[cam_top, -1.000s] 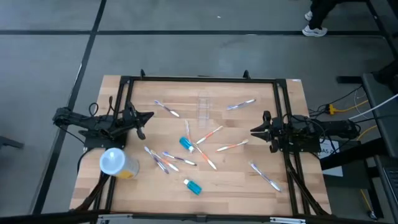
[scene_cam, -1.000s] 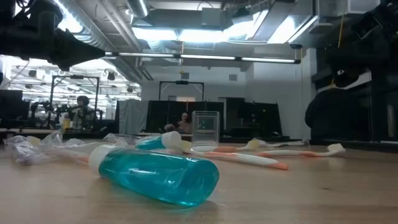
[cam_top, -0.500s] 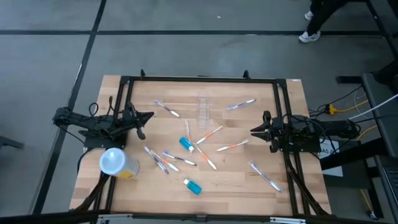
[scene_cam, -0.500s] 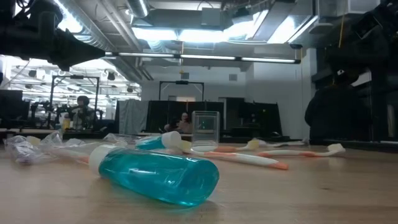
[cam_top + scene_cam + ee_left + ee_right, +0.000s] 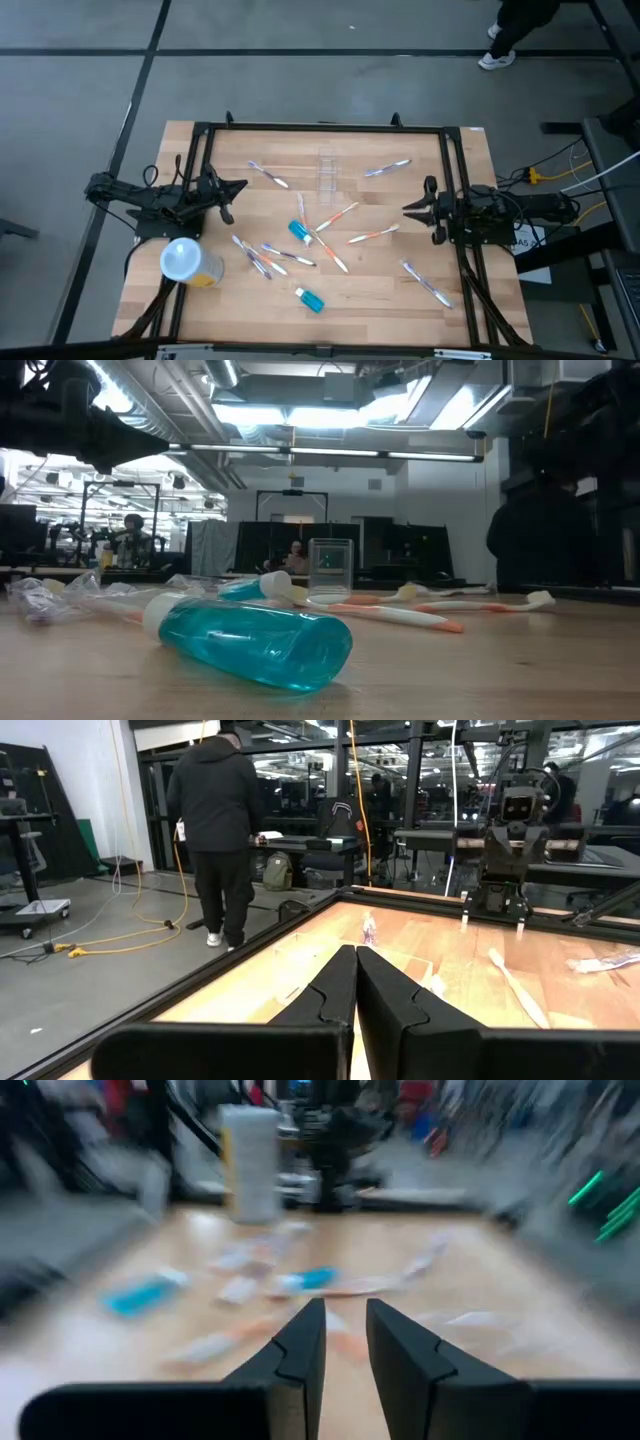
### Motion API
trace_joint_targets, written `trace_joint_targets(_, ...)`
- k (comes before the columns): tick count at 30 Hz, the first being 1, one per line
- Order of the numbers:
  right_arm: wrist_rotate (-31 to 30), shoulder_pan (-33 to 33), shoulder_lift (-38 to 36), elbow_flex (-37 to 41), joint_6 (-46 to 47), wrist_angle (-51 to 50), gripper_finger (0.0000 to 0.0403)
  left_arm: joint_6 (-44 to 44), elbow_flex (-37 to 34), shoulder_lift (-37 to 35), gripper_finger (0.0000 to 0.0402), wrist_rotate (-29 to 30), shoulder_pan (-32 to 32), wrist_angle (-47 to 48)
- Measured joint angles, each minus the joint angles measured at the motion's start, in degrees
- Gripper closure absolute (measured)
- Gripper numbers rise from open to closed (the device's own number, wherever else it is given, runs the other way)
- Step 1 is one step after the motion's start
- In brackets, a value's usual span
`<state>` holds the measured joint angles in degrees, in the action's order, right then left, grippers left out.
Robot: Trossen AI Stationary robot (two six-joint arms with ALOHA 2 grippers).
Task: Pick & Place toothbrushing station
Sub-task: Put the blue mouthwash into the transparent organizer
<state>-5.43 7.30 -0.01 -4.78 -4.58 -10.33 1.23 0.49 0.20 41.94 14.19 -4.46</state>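
Nearest the low camera, a teal bottle (image 5: pixel 250 643) with a white cap is seen lying on its side on the wooden table (image 5: pixel 380 285). Just behind it, orange-and-white toothbrushes (image 5: pixel 400 614) are spread flat, with crumpled clear wrappers (image 5: pixel 60 597) off to one side.

Beyond these, the toothbrushing station (image 5: pixel 330 569) is seen standing upright near the table's far edge: a small, colourless cup with straight, see-through walls, through which the room behind can be made out. From above it (image 5: pixel 327 170) is almost lost against the wood, set near the middle of the far side, apart from the toothbrushes around it. Bare wood is left around it on every side, and the black frame rail (image 5: pixel 320 126) runs close behind it.

A yellow tub with a pale round lid (image 5: pixel 185 260) is placed at the near left corner.

The left gripper (image 5: pixel 232 189) is held at the table's left edge, its jaws pressed together on nothing. The right gripper (image 5: pixel 412 210) is held over the right side, its jaws parted by a narrow gap, with nothing between them. Both are well apart from the station.

A person (image 5: pixel 218 830) is seen standing on the floor beyond the table
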Motion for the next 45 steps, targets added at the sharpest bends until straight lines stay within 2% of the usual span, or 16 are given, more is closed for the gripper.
trace_joint_targets(2, -2.78, -0.01, 0.08, 0.0, -10.23, 0.21, 0.0323, 0.0, 0.02, 0.0, 0.0398, 0.0, -0.01, 0.01)
trace_joint_targets(4, -2.25, -0.01, 0.12, 0.05, -8.67, 1.66, 0.0323, 0.0, 0.0, -0.01, 0.0398, 0.01, 0.01, 0.02)
trace_joint_targets(6, -2.5, -0.01, 0.74, 0.85, 0.57, 6.96, 0.0323, 0.0, 0.02, -0.01, 0.0397, 0.02, 0.01, 0.02)
trace_joint_targets(11, -4.39, -0.02, 1.21, 2.45, 32.78, 14.54, 0.0323, 0.0, 0.01, -0.01, 0.0397, 0.02, 0.0, 0.01)
trace_joint_targets(14, -6.54, -0.03, 1.22, 2.62, 42.69, 14.02, 0.0323, 0.0, 0.01, 0.0, 0.0398, -0.01, -0.01, 0.0)
trace_joint_targets(17, -9.38, -0.01, 1.22, 2.62, 47.14, 14.19, 0.0323, 0.0, 0.02, -0.01, 0.0398, 0.0, -0.02, 0.02)
trace_joint_targets(28, -18.94, -0.01, 1.51, 2.62, 48.52, 13.99, 0.0323, 0.0, 0.01, 0.0, 0.0398, 0.02, 0.01, -0.01)
trace_joint_targets(35, -30.38, -0.01, 1.51, 2.6, 43.98, 14.02, 0.0323, 0.0, 0.02, 0.0, 0.0398, -0.01, 0.01, 0.02)
trace_joint_targets(39, -34.04, -0.01, 1.51, 2.6, 44.41, 13.98, 0.0323, 0.0, 0.01, -0.01, 0.0398, 0.01, 0.01, -0.01)
trace_joint_targets(41, -32.31, -0.06, 1.49, 2.6, 44.48, 13.77, 0.0323, 0.0, 0.0, -0.01, 0.0397, -0.01, 0.01, 0.02)
trace_joint_targets(45, -22.83, -0.05, 1.87, 2.56, 48.35, 11.88, 0.0323, 0.0, 0.01, 0.01, 0.0398, -0.01, -0.02, 0.0)
